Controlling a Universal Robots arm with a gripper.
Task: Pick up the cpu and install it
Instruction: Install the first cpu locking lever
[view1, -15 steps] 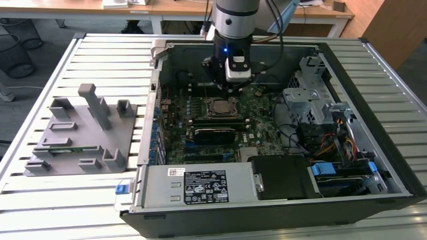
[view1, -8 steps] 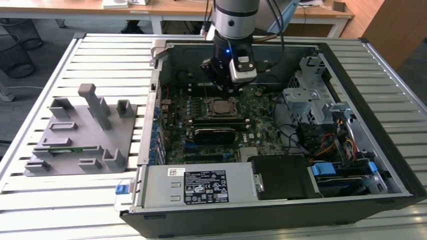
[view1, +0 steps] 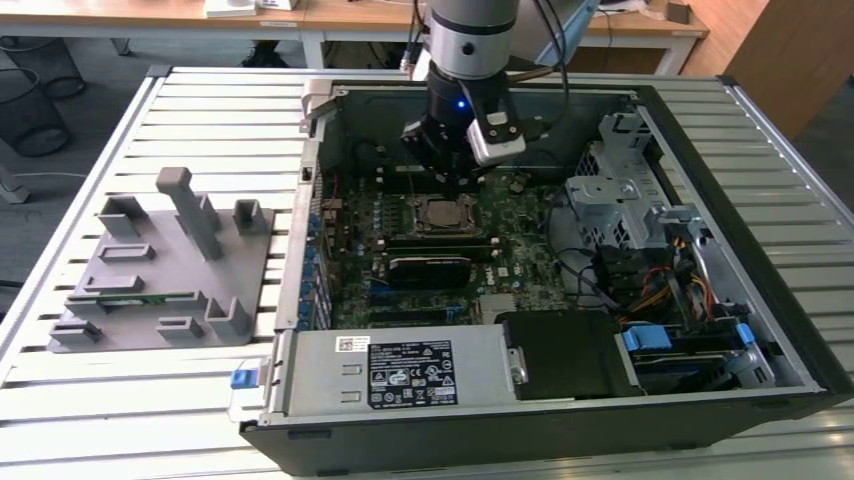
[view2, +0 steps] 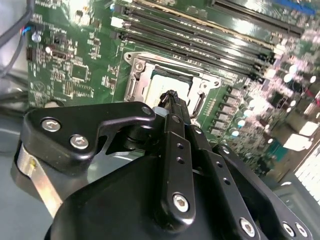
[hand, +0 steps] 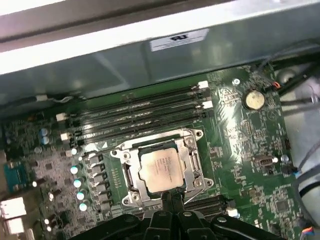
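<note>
**Item 1: cpu** (hand: 161, 169). 1 silver-topped square chip, lying flat inside the socket frame (hand: 192, 150) on the motherboard (view1: 527, 245). It sits level as far as the first wrist view shows. Whether the frame is latched cannot be told.

**Item 2: hand** (hand: 172, 197). 1 unit on the arm, poised low over the socket's edge. Its fingers are drawn together to a narrow tip with nothing between them. Whether the tip touches the frame cannot be told.

**Item 3: computer case** (view1: 747, 150). Open, lying on the slatted bench (view1: 200, 110). A grey parts holder (view1: 160, 270) stands at the exterior view's left, well apart from the hand.

**Step, as judged:** pick-up and placement look done, and the work stands at the seating stage.

**Next move, as judged:** calls for a straight vertical path, with no sideways drag across the chip or the memory slots (hand: 145, 112) just beside the socket.
</note>
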